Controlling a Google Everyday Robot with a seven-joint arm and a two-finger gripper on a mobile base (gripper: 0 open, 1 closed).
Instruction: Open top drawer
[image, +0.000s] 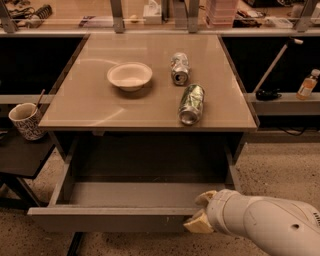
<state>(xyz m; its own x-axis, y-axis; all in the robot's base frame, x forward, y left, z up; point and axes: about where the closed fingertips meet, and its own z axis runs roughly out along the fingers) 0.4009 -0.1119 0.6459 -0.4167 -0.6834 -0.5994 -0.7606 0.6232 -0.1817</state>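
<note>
The top drawer (125, 197) is a wide grey shallow tray under the tan table. It stands pulled far out toward me, and its flat front panel (105, 220) is near the bottom of the view. The tray looks empty. My gripper (200, 212) is at the right end of the drawer's front edge, on the end of the white arm (265, 227). One pale fingertip (204, 197) sits just inside the front edge and the other (195, 225) lies against the front panel's outer face.
On the table top (100, 105) are a white bowl (129, 75) and two cans lying on their sides (179, 68) (191, 103). A patterned cup (25, 120) stands on a low dark stand at left. A bottle (306, 84) sits on the right shelf.
</note>
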